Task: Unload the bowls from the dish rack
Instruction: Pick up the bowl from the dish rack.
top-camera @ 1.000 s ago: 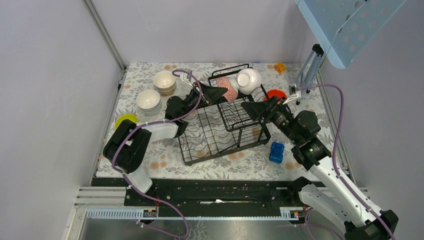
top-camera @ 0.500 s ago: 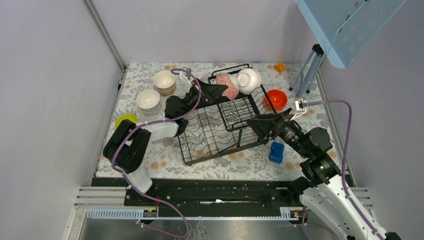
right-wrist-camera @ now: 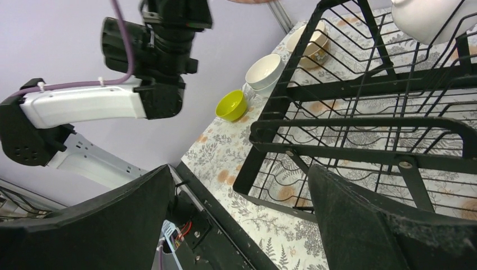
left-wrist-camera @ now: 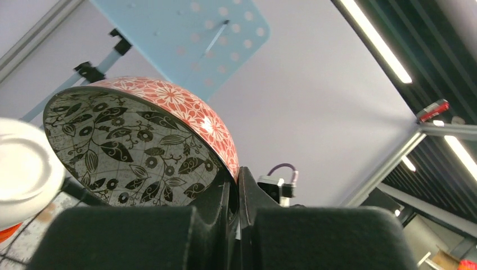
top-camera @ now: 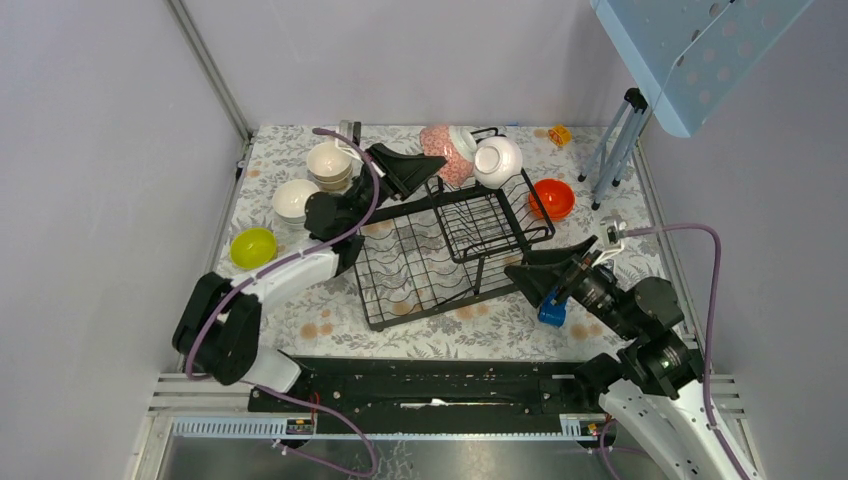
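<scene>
The left claw (left-wrist-camera: pixel 233 181) is clamped on just the rim of the tilted pink-patterned bowl (left-wrist-camera: pixel 135 140). The bowl could slip onto the white bowl (top-camera: pixel 497 160) beside it. The right claw (right-wrist-camera: pixel 242 197) gapes empty.

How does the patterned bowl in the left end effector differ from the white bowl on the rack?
The patterned bowl is red-floral outside with dark leaves inside; the white bowl is plain. The patterned bowl is pinched by its rim in the shut left end effector; the white bowl rests on the dish rack, untouched. Both are small, round and tipped off level.
</scene>
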Controlling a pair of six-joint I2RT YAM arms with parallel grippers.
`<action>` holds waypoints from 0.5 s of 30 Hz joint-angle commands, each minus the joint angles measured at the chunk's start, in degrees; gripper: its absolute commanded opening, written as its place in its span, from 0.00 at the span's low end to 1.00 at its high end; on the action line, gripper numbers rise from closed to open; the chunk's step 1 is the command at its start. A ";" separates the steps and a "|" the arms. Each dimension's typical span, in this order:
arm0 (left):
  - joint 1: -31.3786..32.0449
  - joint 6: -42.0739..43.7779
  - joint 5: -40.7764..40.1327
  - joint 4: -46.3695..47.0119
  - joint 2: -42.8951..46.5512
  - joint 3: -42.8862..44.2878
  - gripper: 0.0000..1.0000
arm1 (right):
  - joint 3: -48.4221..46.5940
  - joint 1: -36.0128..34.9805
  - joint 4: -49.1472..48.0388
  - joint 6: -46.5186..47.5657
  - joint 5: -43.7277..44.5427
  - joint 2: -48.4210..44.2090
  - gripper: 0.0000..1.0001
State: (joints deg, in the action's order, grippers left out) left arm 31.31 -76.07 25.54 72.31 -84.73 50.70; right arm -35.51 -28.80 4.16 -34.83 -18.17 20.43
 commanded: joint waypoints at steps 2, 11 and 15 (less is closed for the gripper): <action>2.26 5.81 0.56 -1.97 10.13 1.77 0.00 | -3.52 0.25 4.61 1.43 -2.26 -2.34 0.98; 16.36 31.68 -8.09 -40.57 30.33 -0.53 0.00 | -6.60 0.23 12.44 1.61 -7.47 -5.08 1.00; 20.62 37.01 -12.30 -54.31 36.77 -0.71 0.00 | -8.01 0.27 14.41 2.10 -8.03 -6.03 1.00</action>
State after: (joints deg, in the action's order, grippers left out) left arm 49.39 -50.15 20.08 33.95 -53.12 48.69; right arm -40.27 -28.80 16.49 -34.06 -23.62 15.38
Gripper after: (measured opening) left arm 0.061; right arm 0.993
